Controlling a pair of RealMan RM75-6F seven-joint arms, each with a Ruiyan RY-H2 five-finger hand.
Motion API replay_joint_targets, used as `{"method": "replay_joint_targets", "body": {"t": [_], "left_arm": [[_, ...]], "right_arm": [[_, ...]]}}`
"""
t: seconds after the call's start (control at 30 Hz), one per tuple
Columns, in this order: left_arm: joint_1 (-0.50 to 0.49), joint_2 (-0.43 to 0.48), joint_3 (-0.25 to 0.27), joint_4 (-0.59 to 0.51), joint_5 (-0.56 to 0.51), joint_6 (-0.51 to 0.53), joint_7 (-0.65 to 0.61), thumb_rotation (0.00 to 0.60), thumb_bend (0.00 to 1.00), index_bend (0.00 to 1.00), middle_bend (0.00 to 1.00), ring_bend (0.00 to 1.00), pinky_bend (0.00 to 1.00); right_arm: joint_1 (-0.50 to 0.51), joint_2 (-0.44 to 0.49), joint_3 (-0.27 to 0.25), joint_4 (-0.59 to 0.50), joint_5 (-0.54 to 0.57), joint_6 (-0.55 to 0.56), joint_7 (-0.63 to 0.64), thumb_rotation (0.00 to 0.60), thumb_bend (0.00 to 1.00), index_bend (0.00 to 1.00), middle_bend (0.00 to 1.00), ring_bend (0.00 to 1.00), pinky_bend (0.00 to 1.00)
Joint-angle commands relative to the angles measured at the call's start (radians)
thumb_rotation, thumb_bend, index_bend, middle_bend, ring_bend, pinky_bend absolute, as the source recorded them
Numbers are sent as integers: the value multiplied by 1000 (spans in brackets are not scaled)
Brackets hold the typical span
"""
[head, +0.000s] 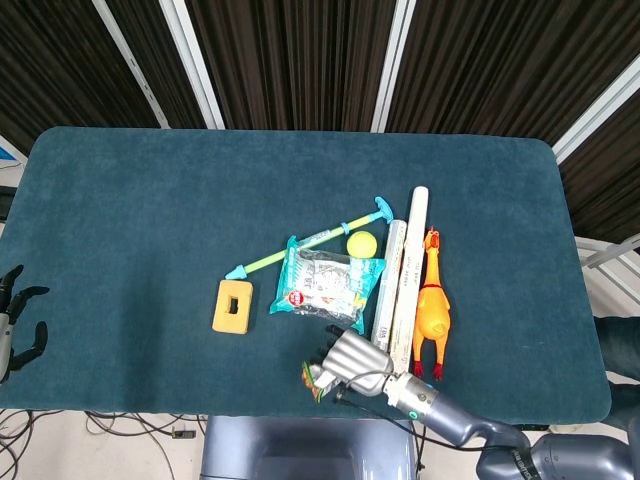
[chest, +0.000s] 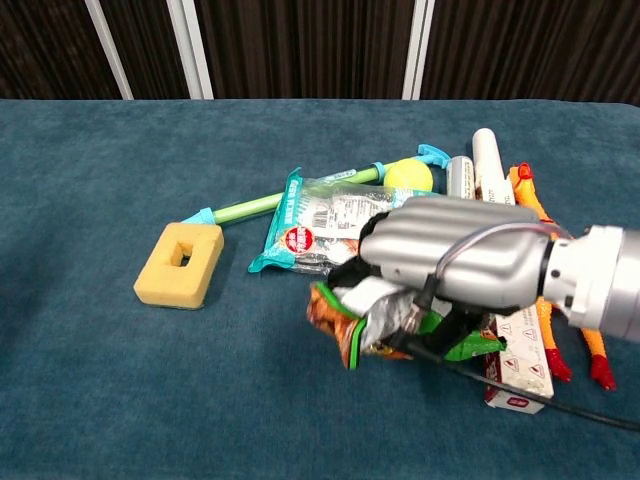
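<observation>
My right hand (head: 352, 362) (chest: 455, 262) hovers over the near middle of the table and grips a crumpled orange, green and silver snack packet (chest: 362, 318) (head: 313, 379), lifted off the cloth. The packet hangs out of the hand's left side, just in front of a teal sealed food bag (head: 325, 284) (chest: 322, 222). My left hand (head: 14, 322) shows only in the head view, over the table's left end, fingers apart and holding nothing.
On the blue table (head: 150, 200) lie a yellow sponge block with a hole (head: 232, 306) (chest: 181, 264), a teal-and-green stick toy (head: 305, 240), a yellow ball (head: 362, 243), two long tubes (head: 405, 275), an orange rubber chicken (head: 432, 312) and a white box (chest: 517, 366).
</observation>
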Motion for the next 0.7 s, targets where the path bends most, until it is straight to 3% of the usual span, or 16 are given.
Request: {"method": "replay_joint_targets", "body": {"t": [0.03, 0.07, 0.2, 0.7], "left_arm": [[0, 0, 0, 0, -1, 0, -2, 600, 510, 261, 0, 0, 0], [0, 0, 0, 0, -1, -2, -1, 600, 510, 261, 0, 0, 0], [0, 0, 1, -2, 0, 0, 1, 600, 510, 261, 0, 0, 0], [1, 0, 0, -3, -3, 2, 3, 600, 510, 264, 0, 0, 0]], "right_arm": [[-13, 77, 66, -39, 21, 90, 141, 600, 528, 474, 515, 561, 248], [-26, 106, 106, -39, 40, 141, 178, 600, 527, 480, 519, 564, 248], [-41, 176, 153, -39, 59, 199, 288, 600, 525, 502, 539, 585, 258], [-102, 317, 277, -39, 124, 371, 540, 600, 511, 528, 549, 595, 274]]}}
